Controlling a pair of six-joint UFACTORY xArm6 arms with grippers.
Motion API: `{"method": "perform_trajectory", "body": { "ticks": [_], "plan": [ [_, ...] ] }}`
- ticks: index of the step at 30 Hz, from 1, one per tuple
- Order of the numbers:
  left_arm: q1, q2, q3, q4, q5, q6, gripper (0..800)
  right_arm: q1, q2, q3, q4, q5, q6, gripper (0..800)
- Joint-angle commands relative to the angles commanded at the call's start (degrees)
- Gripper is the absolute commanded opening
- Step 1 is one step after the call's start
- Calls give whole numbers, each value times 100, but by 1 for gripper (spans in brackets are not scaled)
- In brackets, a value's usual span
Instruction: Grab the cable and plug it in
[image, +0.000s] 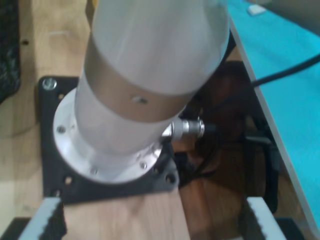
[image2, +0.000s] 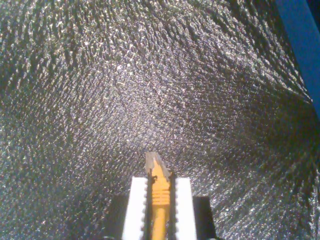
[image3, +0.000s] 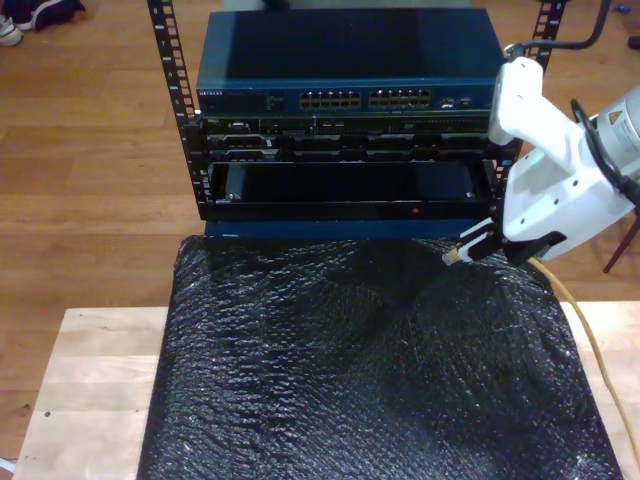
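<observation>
The yellow-orange cable (image2: 159, 205) is clamped between the white fingers of my second gripper (image2: 159, 185), and its small clear plug (image2: 154, 161) pokes out past the fingertips. In the exterior view my second gripper (image3: 472, 246) hangs at the right, just above the far right corner of the black mat. There the plug (image3: 451, 258) points left over the mat, and the cable (image3: 585, 335) trails down along the mat's right edge. My first gripper (image: 152, 222) is open with nothing between its fingers (image: 47, 220), looking at a silver arm base (image: 145, 75).
A rack (image3: 340, 150) holds a blue network switch with rows of ports (image3: 365, 99) at the exterior view's far middle. A black bubble-textured mat (image3: 370, 370) covers the wooden table (image3: 90, 380). A black mounting plate (image: 50, 100) and a turquoise surface (image: 290, 75) lie near the arm base.
</observation>
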Motion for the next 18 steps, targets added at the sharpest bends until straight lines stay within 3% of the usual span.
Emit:
{"method": "perform_trajectory", "body": {
  "ticks": [4,9,15,18],
  "plan": [
    [44,-62,211,70,-105,-9,798,0,-9,44,0,0,0,0],
    [440,-387,545,79,-747,18,798,0,-9,79,-9,0,-9,0],
    [475,-835,1187,88,-1222,220,798,0,-9,123,-9,0,-9,0],
    [484,-923,1327,105,-1407,308,798,0,-9,176,-9,0,-9,0]
  ]
}}
